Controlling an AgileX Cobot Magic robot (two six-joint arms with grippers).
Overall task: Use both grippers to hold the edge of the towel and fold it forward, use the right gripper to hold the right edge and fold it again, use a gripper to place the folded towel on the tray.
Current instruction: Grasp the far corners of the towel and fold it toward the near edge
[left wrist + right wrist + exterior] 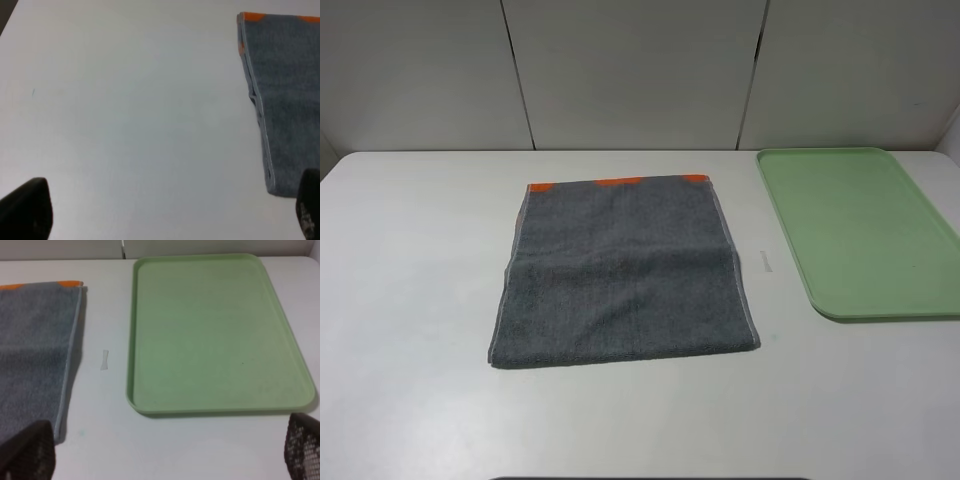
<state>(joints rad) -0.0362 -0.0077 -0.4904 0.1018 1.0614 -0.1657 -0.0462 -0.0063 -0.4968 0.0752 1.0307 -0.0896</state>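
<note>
The dark grey towel (625,270) lies flat in the middle of the white table, with orange patches along its far border. Its plain near edge (620,355) faces the front, and the right edge (740,270) carries a thin pale hem. The pale green tray (860,230) lies empty to the right of the towel. Neither arm shows in the exterior high view. My left gripper (167,215) is open over bare table, left of the towel (290,100). My right gripper (165,450) is open, hovering in front of the tray (210,330).
A small pale scrap (104,360) lies on the table between the towel's right hem (70,360) and the tray. White wall panels stand behind the table's far edge (620,152). The tray reaches nearly to the table's right side.
</note>
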